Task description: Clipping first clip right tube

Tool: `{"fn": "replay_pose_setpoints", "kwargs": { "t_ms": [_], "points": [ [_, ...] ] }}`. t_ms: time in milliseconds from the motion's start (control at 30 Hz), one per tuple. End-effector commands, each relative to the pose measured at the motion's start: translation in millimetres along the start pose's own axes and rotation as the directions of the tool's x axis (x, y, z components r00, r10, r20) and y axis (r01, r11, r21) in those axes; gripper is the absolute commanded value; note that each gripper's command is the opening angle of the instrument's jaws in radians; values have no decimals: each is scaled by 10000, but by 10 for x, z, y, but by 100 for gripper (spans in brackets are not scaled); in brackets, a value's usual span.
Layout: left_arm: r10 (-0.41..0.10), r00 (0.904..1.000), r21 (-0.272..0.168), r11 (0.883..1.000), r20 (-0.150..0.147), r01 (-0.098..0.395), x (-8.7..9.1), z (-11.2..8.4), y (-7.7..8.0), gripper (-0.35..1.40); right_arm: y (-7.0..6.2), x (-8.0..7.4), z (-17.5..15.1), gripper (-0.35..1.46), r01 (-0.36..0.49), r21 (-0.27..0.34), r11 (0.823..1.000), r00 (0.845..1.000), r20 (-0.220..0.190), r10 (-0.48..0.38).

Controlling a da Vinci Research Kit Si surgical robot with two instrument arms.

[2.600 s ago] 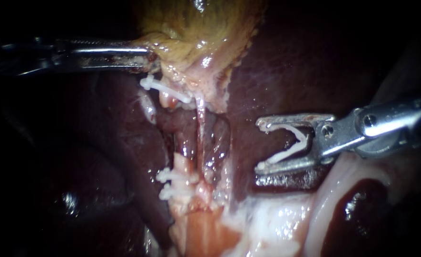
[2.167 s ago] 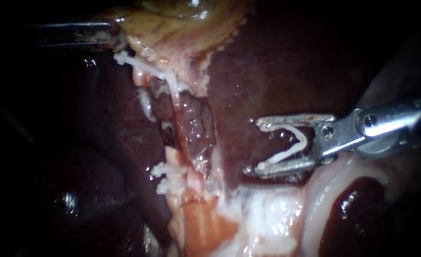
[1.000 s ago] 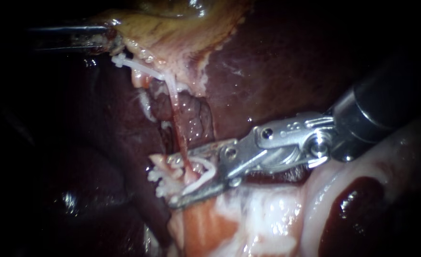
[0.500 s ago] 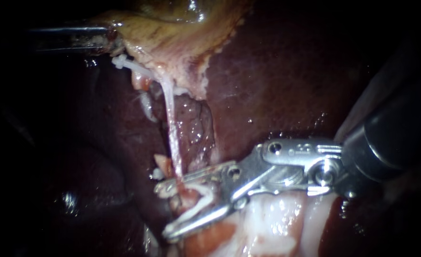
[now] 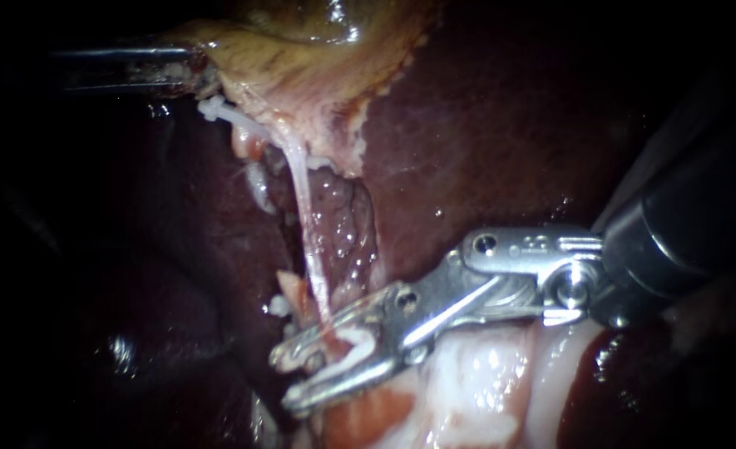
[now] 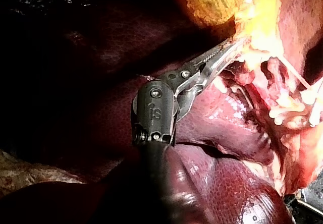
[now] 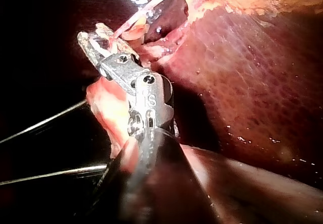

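Note:
A thin pale tube (image 5: 301,208) runs taut from the yellow gallbladder (image 5: 301,75) down to pale tissue. My right instrument (image 5: 283,382) straddles the tube's lower end, with a white clip (image 5: 353,341) seated in its jaws. Those jaws are narrowed but a gap still shows, and the tube passes between the clip's legs. My left instrument (image 5: 195,73) is shut on the gallbladder's edge and holds it up and to the left. The left wrist view shows those jaws (image 6: 234,45) closed on yellow tissue. In the right wrist view my right instrument (image 7: 91,42) reaches the tube (image 7: 146,9).
A white clip (image 5: 218,110) sits high on the tissue just below the left jaws. Another white clip (image 5: 278,306) lies left of the right jaws. Dark red liver (image 5: 484,125) surrounds the site. Pale wet tissue (image 5: 476,374) lies under the right shaft.
My right instrument moved left from the liver and brought its open jaws and clip around the tube's lower end. Over the last half second the jaws narrowed. The left instrument pulled the gallbladder up-left.

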Motion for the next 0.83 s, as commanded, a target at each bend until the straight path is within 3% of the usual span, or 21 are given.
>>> {"fn": "replay_pose_setpoints", "kwargs": {
  "t_ms": [33,267,833],
  "points": [
    [-2,10000,8,10000,0,2,0,0,0,-35,0,0,0,-6,7,12,10000,10000,3,-7],
    [9,10000,21,10000,-4,-9,-2,1,0,-35,-1,-2,-4,-35,26,91,10000,10000,29,-27],
    [14,10000,19,10000,-4,-14,-3,2,-1,-35,-4,-4,-5,-35,38,61,10000,10000,23,-38]
  ]
}}
